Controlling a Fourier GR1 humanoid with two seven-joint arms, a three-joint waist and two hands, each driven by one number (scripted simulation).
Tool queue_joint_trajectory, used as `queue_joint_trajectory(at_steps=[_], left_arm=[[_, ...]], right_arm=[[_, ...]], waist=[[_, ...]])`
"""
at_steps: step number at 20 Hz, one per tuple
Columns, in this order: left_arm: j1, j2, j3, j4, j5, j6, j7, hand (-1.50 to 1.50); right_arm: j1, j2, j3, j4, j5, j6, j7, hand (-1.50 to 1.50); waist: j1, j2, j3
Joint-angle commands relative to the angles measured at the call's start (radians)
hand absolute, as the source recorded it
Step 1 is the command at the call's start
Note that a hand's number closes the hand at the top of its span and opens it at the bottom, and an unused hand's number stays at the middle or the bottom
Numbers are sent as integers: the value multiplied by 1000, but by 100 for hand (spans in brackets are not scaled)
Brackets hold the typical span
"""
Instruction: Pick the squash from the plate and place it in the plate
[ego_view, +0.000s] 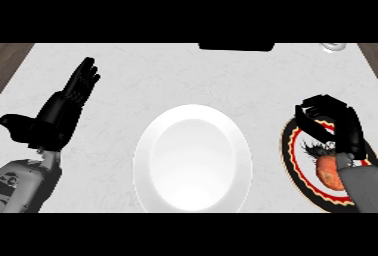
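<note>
Two plates: both on the worktop (111, 65), and the squash sits on the right-hand one.
Squash (328, 172): orange, lying on the patterned plate near its lower middle, partly tucked under the right forearm.
Patterned plate (295, 167): red, black and pale rings with a dark spiky mark at the centre; it sits at the right edge of the view, and the arm covers its right part.
Right hand (341, 122): over the upper part of the patterned plate, fingers curled in towards the thumb; it holds nothing, and the squash lies below it, by the wrist.
White plate (192, 160): plain, in the middle of the worktop, just beside the patterned plate with a narrow gap between them.
Left hand (63, 112): resting at the left side, fingers straight and pointing up and away, thumb out to the left, well apart from both plates.
Far edge: a dark block (236, 46) at top centre and a small clear object (332, 47) at top right, too small to tell.
</note>
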Motion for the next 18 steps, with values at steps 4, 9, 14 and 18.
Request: queue_joint_trajectory(at_steps=[4, 9, 14, 18], left_arm=[[-26, 46, 82, 5, 17, -5, 12, 0], [15, 23, 88, 9, -18, -12, -7, 0], [36, 24, 91, -37, -4, -19, 28, 0], [52, 5, 70, -34, -26, -4, 12, 0]], right_arm=[[-2, 273, -34, 69, 157, -495, -138, -150], [38, 248, 13, -66, 310, -562, -56, -150], [66, 168, 54, -193, 603, -409, 341, -150], [32, 86, 21, -170, 620, -141, 572, -150]], waist=[[-19, -5, 12], [-40, -12, 9], [-54, -21, 4], [-56, -21, 1]])
